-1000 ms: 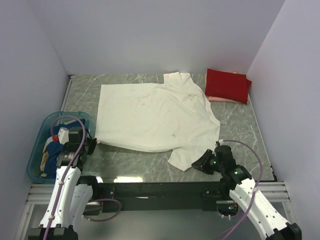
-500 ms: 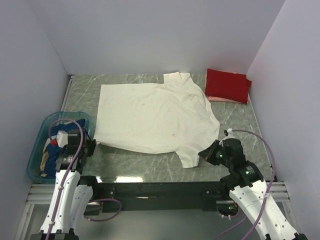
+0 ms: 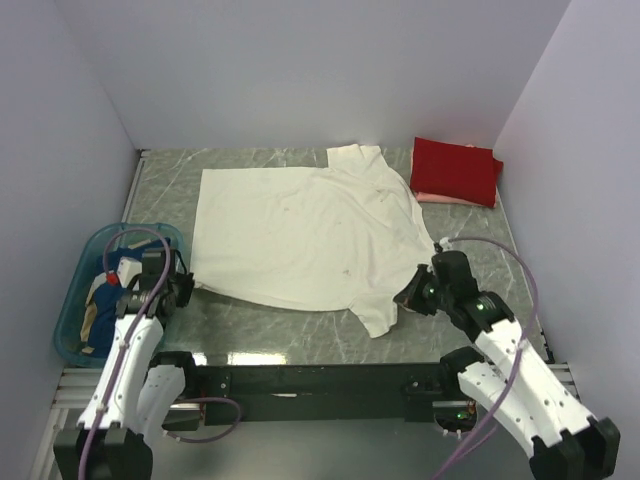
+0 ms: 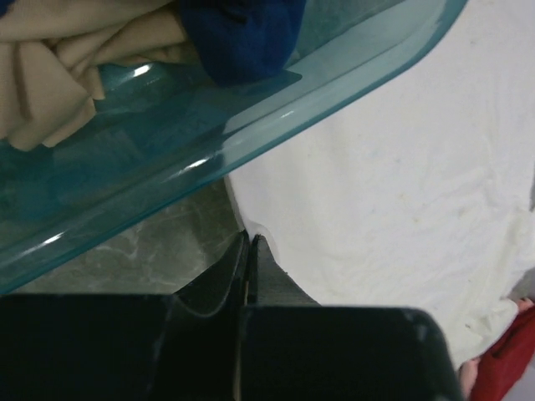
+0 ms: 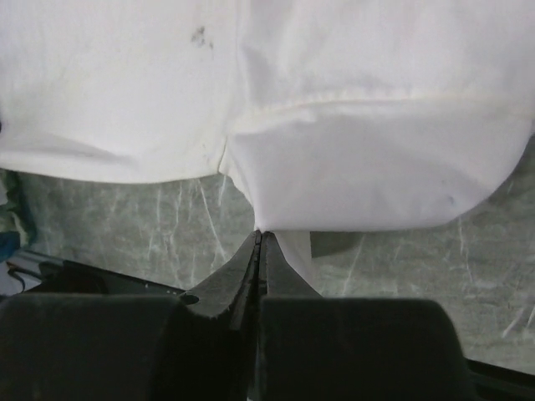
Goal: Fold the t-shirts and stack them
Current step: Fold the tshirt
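Note:
A cream-white t-shirt (image 3: 310, 235) lies spread flat on the green marble table (image 3: 470, 250). My left gripper (image 3: 185, 287) is shut on its near-left hem corner, next to the basket; the left wrist view shows the fingertips (image 4: 259, 251) pinched together at the cloth's edge (image 4: 401, 167). My right gripper (image 3: 410, 296) is shut on the near-right sleeve's edge; the right wrist view (image 5: 257, 236) shows the sleeve (image 5: 359, 167) lifted off the table. A folded red t-shirt (image 3: 455, 170) lies on a pale pink one (image 3: 440, 197) at the back right.
A teal plastic basket (image 3: 68, 310) stands at the near left, holding a dark blue shirt (image 4: 242, 33) and a tan one (image 4: 67, 58). White walls close in the table on three sides. The black mounting rail (image 3: 320, 380) runs along the near edge.
My right gripper has moved away from the near edge, carrying the sleeve inward and up. The sleeve no longer lies flat. The left gripper has barely moved.

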